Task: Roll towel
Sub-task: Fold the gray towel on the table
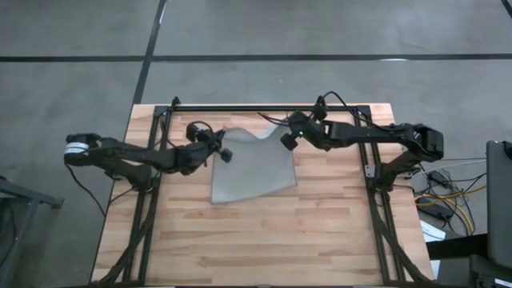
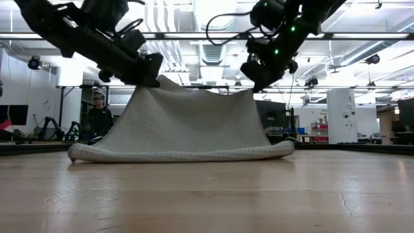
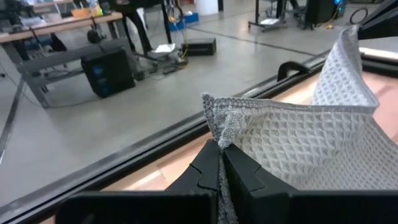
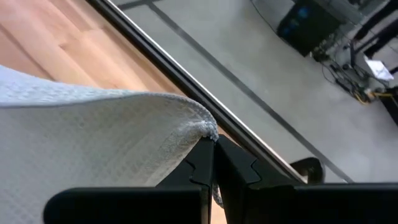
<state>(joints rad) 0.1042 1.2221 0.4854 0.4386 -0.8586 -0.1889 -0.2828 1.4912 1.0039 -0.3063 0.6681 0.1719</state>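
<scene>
Both grippers have us pinching the towel (image 1: 252, 164) by its two far corners: our left gripper (image 1: 222, 152) is clamped on one corner, our right gripper (image 1: 286, 138) on the other, jaws fully closed on the weave in each wrist view. We hold that far edge up off the wooden table (image 1: 264, 248), so the cloth hangs like a tent between the arms in the low view, while its near edge rests on the boards in a soft folded lip. We judge this as the start of the roll: the edge is lifted but no turn has been laid yet. The next move likely calls for carrying both corners together toward the near edge at matched height, so the cloth folds over evenly rather than skewing. Beyond the table's black frame (image 1: 272, 106) lies grey floor, and a person (image 2: 98, 116) stands in the workshop behind.
</scene>
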